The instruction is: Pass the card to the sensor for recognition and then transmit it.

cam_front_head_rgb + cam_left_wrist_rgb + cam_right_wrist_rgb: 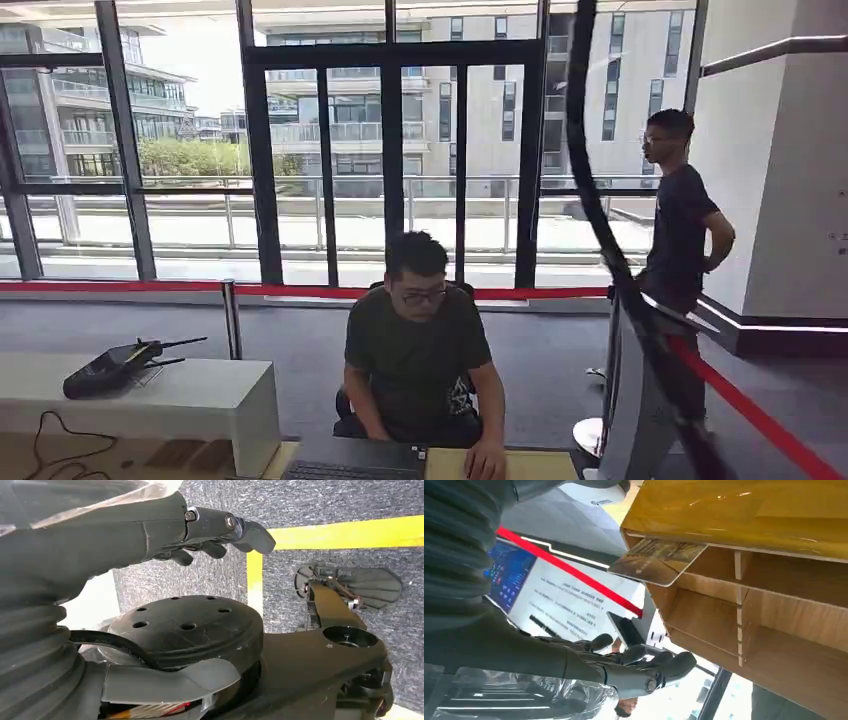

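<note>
A brown patterned card (656,560) juts out from the edge of a yellow-topped wooden desk (774,515). My right hand (634,665) hangs apart from the card, fingers stretched out and holding nothing. Beyond it stands a white kiosk with a dark slanted panel (624,627). In the head view that kiosk is the grey stand (640,400) at the right. My left hand (215,530) hangs over grey carpet, fingers loosely bent and holding nothing.
A person (420,350) sits facing me behind the desk (530,465), with a keyboard (350,470). Another person (680,220) stands at the right, behind a red barrier tape (760,420). A white bench (150,400) with a black device is at the left. A yellow line (345,532) marks the floor.
</note>
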